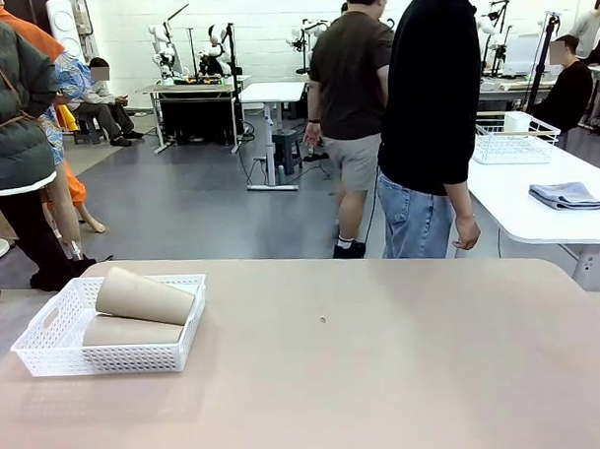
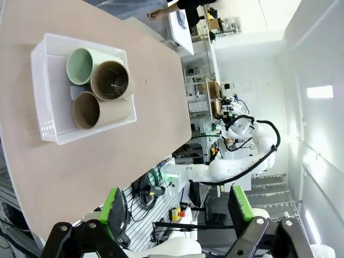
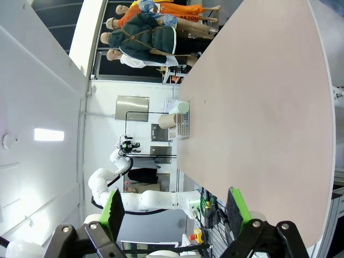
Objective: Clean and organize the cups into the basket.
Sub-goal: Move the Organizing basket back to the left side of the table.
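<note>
The white lattice basket (image 1: 45, 327) sits at the table's left side with the cups lying inside it. From the front, one tan cup (image 1: 145, 296) rests on top of another tan cup (image 1: 131, 332). In the left wrist view the basket (image 2: 51, 88) holds a mint-green cup (image 2: 80, 65) and two tan cups (image 2: 110, 80) (image 2: 88, 110), open mouths facing the camera. My left gripper (image 2: 177, 207) is open and empty, held well away from the basket. My right gripper (image 3: 174, 207) is open and empty too, with the basket (image 3: 184, 129) far off.
A person in a black top (image 1: 434, 111) stands at the far edge, hands down. Behind, a white side table carries a wire basket (image 1: 514, 138) and a folded grey cloth (image 1: 567, 195). The beige table (image 1: 384, 359) stretches bare to the right of the basket.
</note>
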`<control>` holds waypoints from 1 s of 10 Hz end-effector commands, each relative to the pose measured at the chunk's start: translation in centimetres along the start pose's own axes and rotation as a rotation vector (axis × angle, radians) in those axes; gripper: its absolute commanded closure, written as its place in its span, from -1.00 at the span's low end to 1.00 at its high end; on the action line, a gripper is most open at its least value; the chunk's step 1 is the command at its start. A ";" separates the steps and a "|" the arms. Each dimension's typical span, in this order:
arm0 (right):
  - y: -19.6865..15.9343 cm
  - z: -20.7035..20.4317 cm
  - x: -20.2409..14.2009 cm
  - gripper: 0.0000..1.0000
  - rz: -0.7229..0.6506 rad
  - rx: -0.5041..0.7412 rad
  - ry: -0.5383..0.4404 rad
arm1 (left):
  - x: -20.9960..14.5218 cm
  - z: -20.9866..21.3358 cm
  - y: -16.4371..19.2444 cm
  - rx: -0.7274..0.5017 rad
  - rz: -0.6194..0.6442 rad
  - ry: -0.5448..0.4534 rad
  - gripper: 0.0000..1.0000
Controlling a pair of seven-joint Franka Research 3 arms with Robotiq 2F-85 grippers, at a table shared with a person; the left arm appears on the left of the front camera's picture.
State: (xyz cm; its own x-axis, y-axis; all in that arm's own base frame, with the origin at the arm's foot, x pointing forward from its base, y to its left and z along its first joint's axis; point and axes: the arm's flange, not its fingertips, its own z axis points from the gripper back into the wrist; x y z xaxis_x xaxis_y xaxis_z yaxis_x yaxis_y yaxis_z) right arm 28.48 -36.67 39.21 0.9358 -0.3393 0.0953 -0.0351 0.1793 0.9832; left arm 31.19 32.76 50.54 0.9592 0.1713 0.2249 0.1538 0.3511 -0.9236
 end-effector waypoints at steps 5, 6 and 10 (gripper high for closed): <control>0.0 -0.2 -0.3 -1.00 0.000 -0.009 -0.007 | 0.0 0.0 0.0 0.000 0.000 0.000 -1.00; 0.0 -0.2 -0.3 -1.00 0.000 -0.009 -0.007 | 0.0 0.0 0.0 0.000 0.000 0.000 -1.00; 0.0 -0.2 -0.3 -1.00 0.000 -0.009 -0.007 | 0.0 0.0 0.0 0.000 0.000 0.000 -1.00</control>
State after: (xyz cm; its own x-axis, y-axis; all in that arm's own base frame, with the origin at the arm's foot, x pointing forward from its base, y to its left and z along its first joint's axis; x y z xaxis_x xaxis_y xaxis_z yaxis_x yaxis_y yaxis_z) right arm 28.48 -36.67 39.21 0.9359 -0.3391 0.0953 -0.0352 0.1793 0.9832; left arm 31.44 32.60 50.45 0.9579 0.1784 0.2249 0.1504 0.3556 -0.9225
